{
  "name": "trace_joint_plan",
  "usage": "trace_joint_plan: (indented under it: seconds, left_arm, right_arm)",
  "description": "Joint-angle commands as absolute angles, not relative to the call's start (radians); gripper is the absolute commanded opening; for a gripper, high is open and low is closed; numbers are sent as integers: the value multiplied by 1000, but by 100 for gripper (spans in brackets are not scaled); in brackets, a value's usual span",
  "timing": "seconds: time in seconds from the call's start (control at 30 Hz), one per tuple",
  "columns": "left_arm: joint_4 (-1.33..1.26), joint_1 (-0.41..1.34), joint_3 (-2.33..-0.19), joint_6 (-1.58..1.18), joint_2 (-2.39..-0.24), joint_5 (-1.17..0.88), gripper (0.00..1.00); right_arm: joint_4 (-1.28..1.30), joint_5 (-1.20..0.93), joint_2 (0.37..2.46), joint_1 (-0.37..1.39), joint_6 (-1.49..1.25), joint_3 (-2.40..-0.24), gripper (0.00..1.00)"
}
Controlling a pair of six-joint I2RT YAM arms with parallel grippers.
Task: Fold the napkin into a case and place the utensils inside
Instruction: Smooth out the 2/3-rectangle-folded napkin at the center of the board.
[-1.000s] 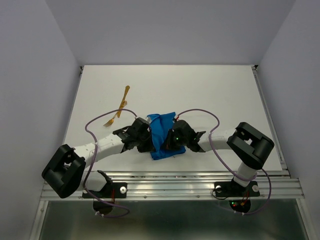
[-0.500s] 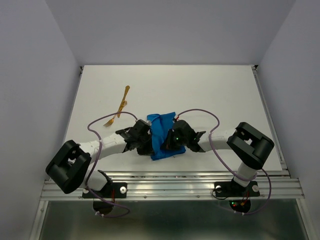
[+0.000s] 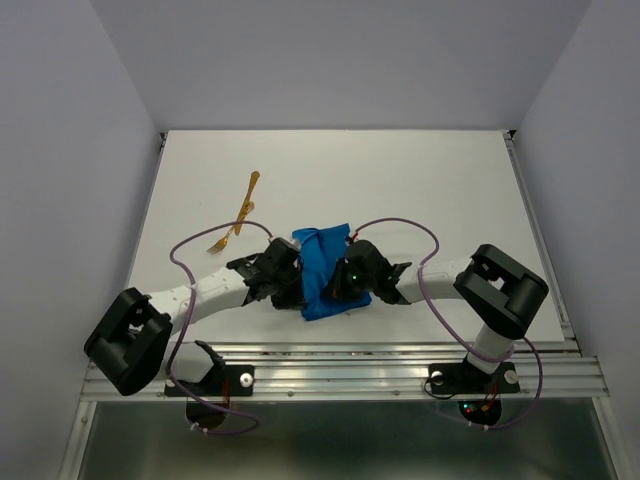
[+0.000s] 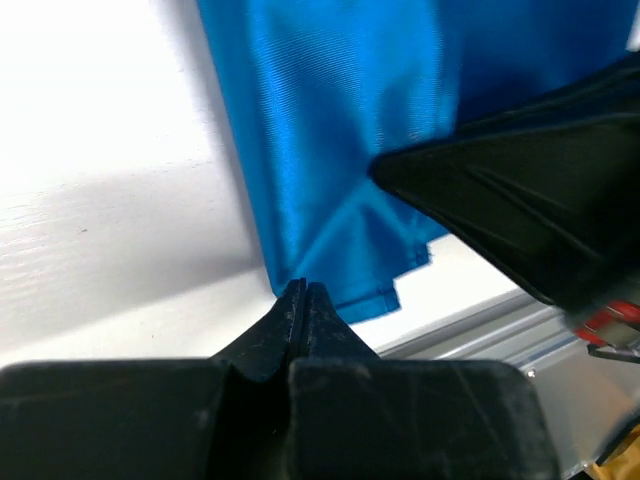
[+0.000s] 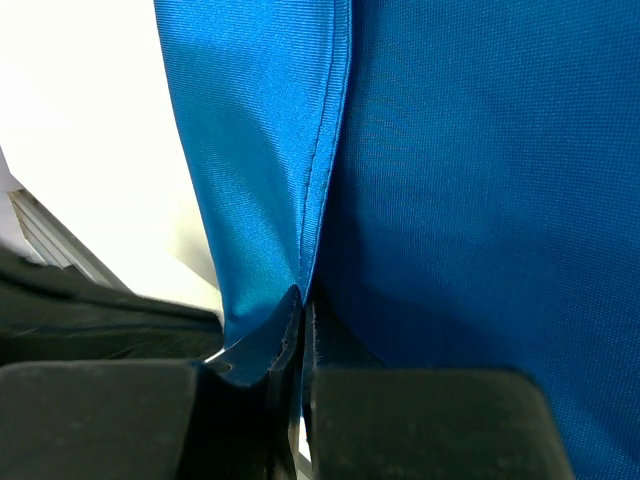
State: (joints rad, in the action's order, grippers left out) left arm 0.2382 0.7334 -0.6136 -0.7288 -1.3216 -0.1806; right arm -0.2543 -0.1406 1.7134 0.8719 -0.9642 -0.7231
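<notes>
Two utensils (image 3: 248, 195) are lying at ten o'clock from the napkin (image 3: 322, 258), apart from it. Left gripper (image 4: 303, 297) is pinching the napkin's edge near a corner, jaws fully together. Right gripper (image 5: 303, 305) is clamping a hemmed fold, jaws likewise pressed tight. Napkin is lying folded between both grippers.

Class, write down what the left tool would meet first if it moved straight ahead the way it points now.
The napkin: the left tool is shut right at its corner, cloth straight ahead.
</notes>
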Motion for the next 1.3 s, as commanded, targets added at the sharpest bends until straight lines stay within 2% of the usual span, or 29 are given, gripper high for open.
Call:
trace_joint_plan:
  seconds: [0.0, 0.23, 0.77, 1.03, 1.27]
  left_arm:
    - [328, 738, -708, -683, -1246, -138, 0]
    - [313, 739, -670, -684, -1259, -215, 0]
    - [239, 739, -612, -692, -1387, -247, 0]
    - [351, 726, -731, -654, -1279, -173, 0]
    - [367, 583, -859, -595, -1365, -106, 0]
  right_arm:
    - [-241, -100, 1703, 879, -953, -730, 1]
    - [-242, -98, 1701, 879, -953, -730, 1]
    - [-236, -95, 1704, 879, -953, -735, 1]
    - [-233, -94, 1697, 879, -951, -729, 1]
    - [-236, -90, 1698, 879, -950, -732, 1]
